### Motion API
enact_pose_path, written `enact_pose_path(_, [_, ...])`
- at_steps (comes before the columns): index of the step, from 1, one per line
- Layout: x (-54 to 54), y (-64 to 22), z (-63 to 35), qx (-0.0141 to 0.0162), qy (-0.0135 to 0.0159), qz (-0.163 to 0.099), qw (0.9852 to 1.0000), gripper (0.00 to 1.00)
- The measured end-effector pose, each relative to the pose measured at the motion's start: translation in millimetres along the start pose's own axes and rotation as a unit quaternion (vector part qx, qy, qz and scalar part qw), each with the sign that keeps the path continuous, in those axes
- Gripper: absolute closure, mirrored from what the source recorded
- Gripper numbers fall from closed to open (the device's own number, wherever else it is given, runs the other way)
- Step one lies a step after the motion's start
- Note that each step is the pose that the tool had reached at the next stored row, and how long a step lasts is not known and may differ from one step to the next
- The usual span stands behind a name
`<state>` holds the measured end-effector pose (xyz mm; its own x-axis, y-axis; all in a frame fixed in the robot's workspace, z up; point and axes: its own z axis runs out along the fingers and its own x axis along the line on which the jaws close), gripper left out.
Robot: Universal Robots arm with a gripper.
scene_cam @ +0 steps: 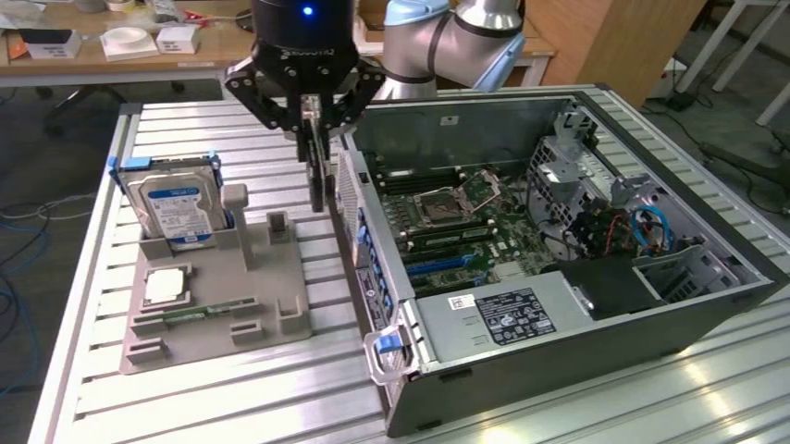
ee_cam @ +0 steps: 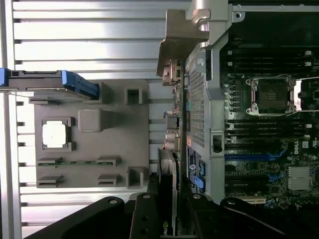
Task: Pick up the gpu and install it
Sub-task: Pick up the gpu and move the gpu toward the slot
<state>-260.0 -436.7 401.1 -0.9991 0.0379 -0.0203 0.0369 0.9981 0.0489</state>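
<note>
Jaws hold the gpu (scene_cam: 317, 180) upright, apparently just beside the case (scene_cam: 593, 342).

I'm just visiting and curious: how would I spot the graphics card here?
Find the open black computer case. Beside its wall on the exterior view's left, the black gripper holds a thin dark circuit card edge-on. Unlike the thick blue-labelled hard drive nearby, it hangs in mid-air.

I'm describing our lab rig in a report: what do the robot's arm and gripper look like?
The gripper is black, with a round body that carries faint pale lettering and a small blue light. Its two fingers sit on linkage bars joined by silvery bolts. The arm is made of rounded silvery-grey segments with light blue joint caps.
</note>
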Motion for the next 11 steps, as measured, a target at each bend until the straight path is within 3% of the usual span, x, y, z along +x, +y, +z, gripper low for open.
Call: enact_pose_path(11, [-42.4,1.5,0.8,0.0001,0.0001,0.0,1.0,0.73])
